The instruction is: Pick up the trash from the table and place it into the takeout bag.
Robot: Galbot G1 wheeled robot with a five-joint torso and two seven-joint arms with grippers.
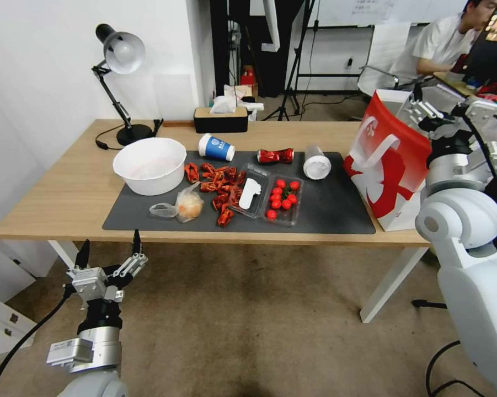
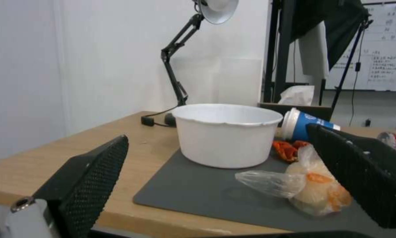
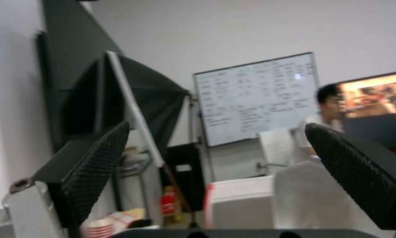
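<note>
left gripper [image 1: 109, 251] (fingers apart) above table [image 1: 49, 204] level; right gripper [image 3: 215, 178] seemingly over takeout bag [image 1: 389, 165]

Here's the left tool [image 1: 109, 251]: two slim black fingers [image 1: 83, 253] on a silver metal block, bare linkages and small screws showing. Behind it, a black wrist collar, then a brushed-silver cuff with a boxy grey module (a black cable trails off the metal block). Up close, the finger pads [image 2: 90, 185] are dimpled black rubber. The right arm [image 1: 458, 215] is glossy white, rounded shells, black cable alongside.
</note>
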